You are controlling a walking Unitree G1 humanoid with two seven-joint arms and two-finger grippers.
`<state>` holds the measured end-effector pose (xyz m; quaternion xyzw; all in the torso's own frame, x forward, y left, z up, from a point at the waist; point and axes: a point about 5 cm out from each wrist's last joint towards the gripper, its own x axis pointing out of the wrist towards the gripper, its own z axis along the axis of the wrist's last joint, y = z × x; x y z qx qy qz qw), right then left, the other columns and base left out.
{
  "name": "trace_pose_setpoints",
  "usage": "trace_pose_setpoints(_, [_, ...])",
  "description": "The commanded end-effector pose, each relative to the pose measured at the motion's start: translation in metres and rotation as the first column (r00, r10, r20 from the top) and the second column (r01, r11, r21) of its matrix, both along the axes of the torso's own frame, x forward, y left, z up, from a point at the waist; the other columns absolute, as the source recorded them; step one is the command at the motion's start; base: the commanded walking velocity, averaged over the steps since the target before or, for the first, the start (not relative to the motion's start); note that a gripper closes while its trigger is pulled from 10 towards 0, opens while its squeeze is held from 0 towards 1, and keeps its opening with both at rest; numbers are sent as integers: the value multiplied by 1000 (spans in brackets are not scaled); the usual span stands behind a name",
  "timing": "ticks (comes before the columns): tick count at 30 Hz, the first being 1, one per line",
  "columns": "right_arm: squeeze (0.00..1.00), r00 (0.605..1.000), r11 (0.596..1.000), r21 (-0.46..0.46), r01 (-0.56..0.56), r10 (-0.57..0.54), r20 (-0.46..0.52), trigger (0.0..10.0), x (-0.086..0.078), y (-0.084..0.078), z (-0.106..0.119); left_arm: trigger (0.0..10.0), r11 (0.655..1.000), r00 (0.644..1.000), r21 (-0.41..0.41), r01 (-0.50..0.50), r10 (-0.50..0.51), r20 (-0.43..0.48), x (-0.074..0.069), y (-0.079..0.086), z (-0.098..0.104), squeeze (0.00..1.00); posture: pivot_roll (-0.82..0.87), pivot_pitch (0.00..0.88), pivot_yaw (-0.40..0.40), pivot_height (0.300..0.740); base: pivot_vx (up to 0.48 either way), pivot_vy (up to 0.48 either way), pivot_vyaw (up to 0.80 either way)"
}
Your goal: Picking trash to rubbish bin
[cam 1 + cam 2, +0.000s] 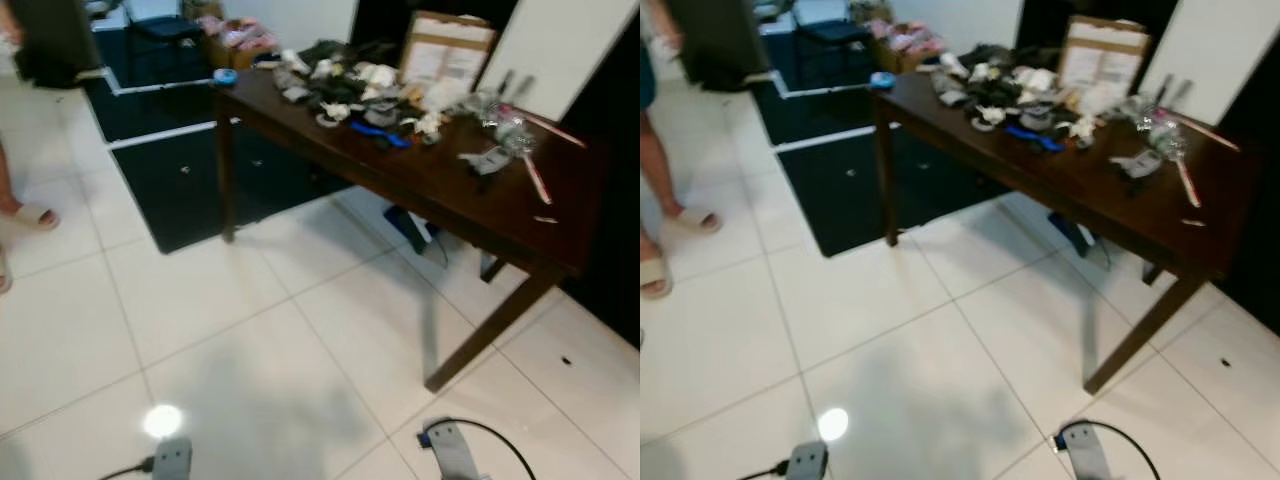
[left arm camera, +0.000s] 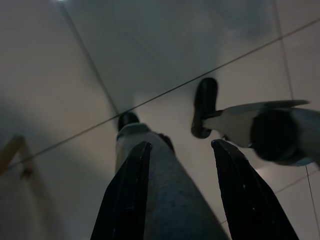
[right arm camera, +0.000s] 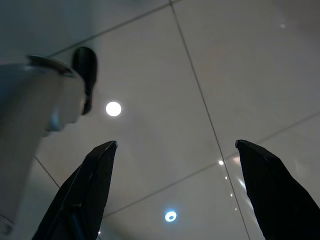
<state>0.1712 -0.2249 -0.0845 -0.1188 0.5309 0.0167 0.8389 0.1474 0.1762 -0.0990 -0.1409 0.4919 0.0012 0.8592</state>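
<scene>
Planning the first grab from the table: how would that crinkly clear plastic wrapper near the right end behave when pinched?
The clear plastic wrapper looks crumpled and thin, so it would probably be light and collapse under the fingers. Its shiny surface suggests it may slip. Lying flat on the dark wooden table, it seems unlikely to roll.

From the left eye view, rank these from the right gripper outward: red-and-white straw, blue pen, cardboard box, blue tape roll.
Measured from the right arm's wrist at the bottom edge, hanging idle over the floor:
1. Red-and-white straw, near right part of the table.
2. Blue pen, table middle.
3. Cardboard box, back edge, against the wall.
4. Blue tape roll, far left corner.
</scene>
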Motion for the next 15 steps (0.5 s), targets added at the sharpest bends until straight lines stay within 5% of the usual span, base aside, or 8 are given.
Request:
trace_pose_setpoints(1, [0, 1000, 1000, -10, -3, 3, -18, 10000, -5, -1, -2, 10000, 1000, 1000, 8, 3, -3, -26, -9, -1, -4, 0, 60, 87, -70, 740, 0, 0, -763])
trace_pose_setpoints(9, [0, 1000, 1000, -19, -17, 17, -25, 10000, -8, 0, -3, 10000, 995, 1000, 96, 10, -8, -21, -9, 14, -2, 0, 62, 91, -69, 740, 0, 0, -765])
trace_pose_setpoints(11, [0, 999, 999, -24, -22, 21, -25, 10000, -7, 0, -3, 10000, 957, 999, 287, 39, -41, 2, -2, 46, 6, 0, 66, 94, -74, 740, 0, 0, -766])
trace_pose_setpoints(12, [0, 999, 999, -24, -22, 21, -25, 10000, -7, 0, -3, 10000, 957, 999, 287, 39, -41, 2, -2, 46, 6, 0, 66, 94, -74, 740, 0, 0, -769])
trace_pose_setpoints(15, [0, 999, 999, -30, -28, 27, -24, 10000, -6, -1, -3, 10000, 921, 992, 384, -63, 17, 121, 25, 83, 28, 0, 84, 95, -78, 740, 0, 0, -769])
